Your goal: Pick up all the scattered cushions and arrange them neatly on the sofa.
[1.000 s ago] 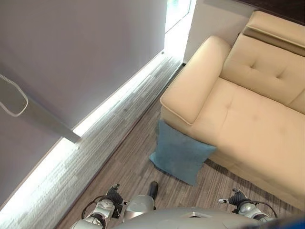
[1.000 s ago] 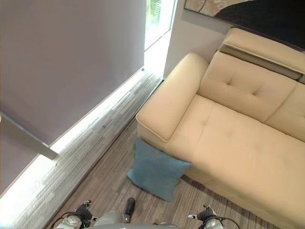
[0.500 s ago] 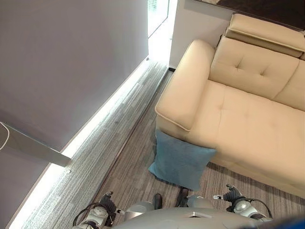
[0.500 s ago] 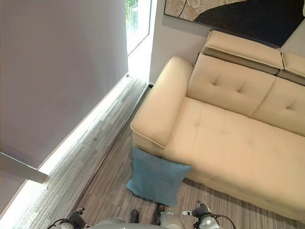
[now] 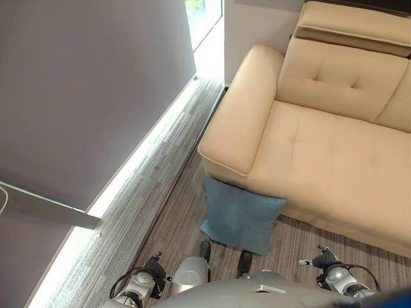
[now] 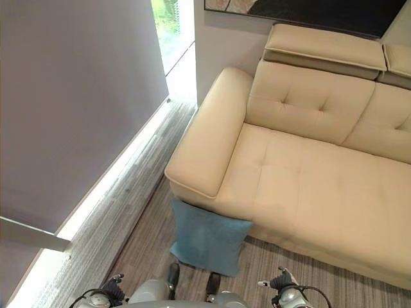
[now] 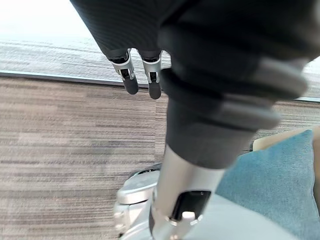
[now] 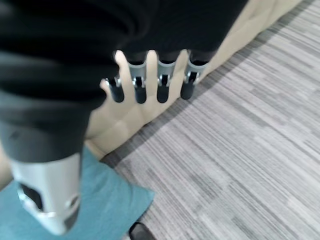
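A teal cushion (image 5: 243, 215) stands on the floor, leaning against the front of the cream sofa (image 5: 334, 154) just below its left armrest (image 6: 205, 151). The sofa's seat is bare. My left hand (image 7: 129, 75) hangs low at my side with its fingers straight and nothing in it; a corner of the cushion (image 7: 275, 190) shows past it. My right hand (image 8: 162, 85) also hangs down, fingers relaxed and empty, with the cushion (image 8: 100, 210) and the sofa's base behind it.
A grey wall (image 5: 96, 83) runs along the left with a bright light strip (image 5: 128, 173) at its foot. A window (image 6: 170, 25) lies beyond the armrest. Striped carpet (image 5: 173, 224) covers the floor. A dark picture (image 6: 308, 8) hangs above the sofa.
The camera has shifted, so the sofa and cushion sit squarer and a bit closer in view. The cushion itself has not moved. Both hands stay down and empty.
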`<state>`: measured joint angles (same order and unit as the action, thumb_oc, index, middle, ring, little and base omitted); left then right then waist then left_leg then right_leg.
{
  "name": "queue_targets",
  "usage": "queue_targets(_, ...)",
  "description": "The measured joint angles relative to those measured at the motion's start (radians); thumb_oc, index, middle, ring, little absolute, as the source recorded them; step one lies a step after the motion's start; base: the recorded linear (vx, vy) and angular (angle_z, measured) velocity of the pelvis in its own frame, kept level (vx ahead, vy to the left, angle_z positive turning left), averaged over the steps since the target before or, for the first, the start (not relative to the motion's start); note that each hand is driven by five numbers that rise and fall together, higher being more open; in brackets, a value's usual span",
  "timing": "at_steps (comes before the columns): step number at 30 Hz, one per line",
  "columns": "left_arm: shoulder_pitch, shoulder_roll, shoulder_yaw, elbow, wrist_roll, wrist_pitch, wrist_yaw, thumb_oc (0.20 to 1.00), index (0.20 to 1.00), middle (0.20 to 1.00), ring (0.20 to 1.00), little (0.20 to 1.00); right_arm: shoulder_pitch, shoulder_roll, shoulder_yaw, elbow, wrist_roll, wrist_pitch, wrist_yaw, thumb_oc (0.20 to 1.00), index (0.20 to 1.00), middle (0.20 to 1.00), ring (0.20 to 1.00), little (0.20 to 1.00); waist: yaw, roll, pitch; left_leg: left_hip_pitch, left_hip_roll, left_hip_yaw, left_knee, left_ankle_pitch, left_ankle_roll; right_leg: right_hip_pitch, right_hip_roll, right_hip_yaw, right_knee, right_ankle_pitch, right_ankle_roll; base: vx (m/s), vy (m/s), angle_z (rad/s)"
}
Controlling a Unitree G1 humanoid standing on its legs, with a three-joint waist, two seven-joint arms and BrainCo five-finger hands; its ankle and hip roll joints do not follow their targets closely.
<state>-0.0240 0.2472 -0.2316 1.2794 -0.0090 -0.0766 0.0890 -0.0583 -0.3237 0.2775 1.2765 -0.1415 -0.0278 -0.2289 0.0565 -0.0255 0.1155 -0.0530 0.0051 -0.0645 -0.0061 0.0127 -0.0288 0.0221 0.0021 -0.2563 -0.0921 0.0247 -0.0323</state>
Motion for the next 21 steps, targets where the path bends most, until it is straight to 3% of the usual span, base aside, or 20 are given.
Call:
queue_targets(1,-0.004,-0.004,-0.001,-0.001,0.000,0.000,0.001,1.000,1.000,1.000,1.000,1.000,0.016,0.003,-0.006,-0.001,0.000,-0.001,0.001,1.000,1.000,1.000,1.000,1.000,-0.008,0.008,-0.007,0.039,0.004,0.003,-0.039,0.032,0.009,0.011,0.000,0.001,0.001,0.002,0.019,0.08,0.205,-0.14)
queue_targets(8,-0.022,0.039,0.000,-0.001,0.000,-0.001,0.000,1.000,1.000,1.000,1.000,1.000,0.004,0.032,-0.021,-0.002,0.000,-0.001,0.002,1.000,1.000,1.000,1.000,1.000,0.017,-0.031,-0.011,0.078,-0.047,0.031,-0.085,0.029,0.024,0.018,-0.055,0.026,0.006,-0.007,0.065,0.03,0.085,-0.08)
queue_targets(14,-0.062,0.056,0.020,-0.025,-0.027,-0.005,0.005,1.000,1.000,1.000,1.000,1.000,-0.058,0.038,-0.062,-0.005,0.025,-0.002,-0.007,1.000,1.000,1.000,1.000,1.000,0.034,-0.035,0.024,0.008,-0.045,0.057,-0.060,0.028,0.034,-0.080,-0.058,0.048,0.052,-0.017,0.080,-0.13,-0.006,-0.13)
queue_targets(16,-0.144,0.055,0.016,-0.101,-0.103,-0.025,0.033,1.000,1.000,1.000,1.000,1.000,-0.114,0.027,-0.094,-0.024,0.082,-0.004,-0.029,1.000,1.000,1.000,1.000,1.000,0.027,-0.029,0.087,-0.151,-0.045,0.060,0.024,0.029,0.036,-0.237,-0.065,0.050,0.128,-0.015,0.078,-0.27,-0.035,-0.01)
queue_targets(19,-0.322,0.055,0.004,-0.149,-0.186,-0.052,0.075,1.000,1.000,1.000,1.000,1.000,-0.288,0.014,-0.096,-0.056,0.125,-0.012,-0.060,1.000,1.000,1.000,1.000,1.000,0.012,-0.013,0.241,-0.328,-0.043,0.068,0.096,0.052,0.041,-0.431,-0.076,0.057,0.245,-0.012,0.073,-0.26,-0.014,-0.06)
queue_targets(21,-0.427,0.073,-0.029,-0.245,-0.259,-0.091,0.115,1.000,1.000,1.000,1.000,1.000,-0.389,0.000,-0.075,-0.136,0.161,-0.032,-0.097,1.000,1.000,1.000,1.000,1.000,0.015,-0.023,0.305,-0.487,-0.043,0.093,0.150,0.052,0.030,-0.622,-0.090,0.075,0.346,-0.029,0.068,-0.15,0.030,-0.23)
